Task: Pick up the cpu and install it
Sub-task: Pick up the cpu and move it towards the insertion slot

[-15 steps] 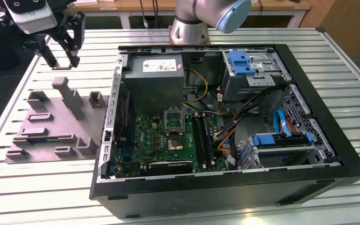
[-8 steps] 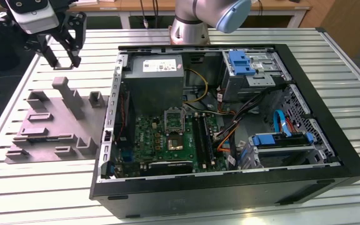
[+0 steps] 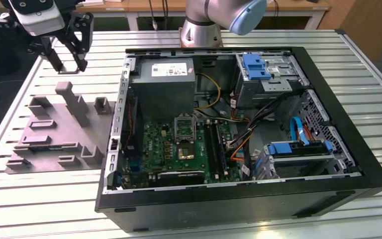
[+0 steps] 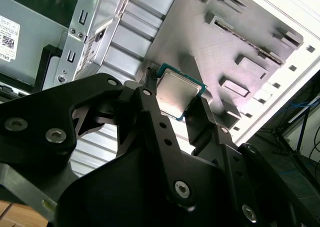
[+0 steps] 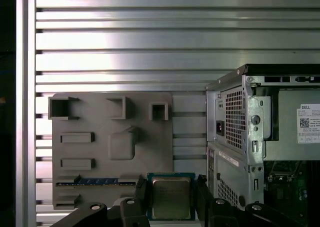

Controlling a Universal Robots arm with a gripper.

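Observation:
The cpu [image 5: 171, 197] is a small square chip with a pale metal top and a green rim, and it sits between my gripper's black fingers in both wrist views. My gripper [image 5: 171, 194] is shut on the cpu [image 4: 179, 93] by two opposite edges. In the exterior view my gripper [image 3: 68, 60] hangs high over the slatted table at the far left, above the back end of the grey tray [image 3: 51, 134]. The dark motherboard socket [image 3: 181, 149] lies inside the open computer case [image 3: 244, 199], well to the exterior view's right of the gripper, with its metal frame [image 3: 183, 122] standing beside it.
The grey tray [image 5: 100, 152] carries several upright blocks and slots. The case's metal wall [image 5: 235, 132] rises just beside the gripper. Inside the case are a grey power-supply box [image 3: 164, 84], cables, and blue drive brackets [image 3: 256, 67]. The arm's base [image 3: 201, 30] stands behind the case.

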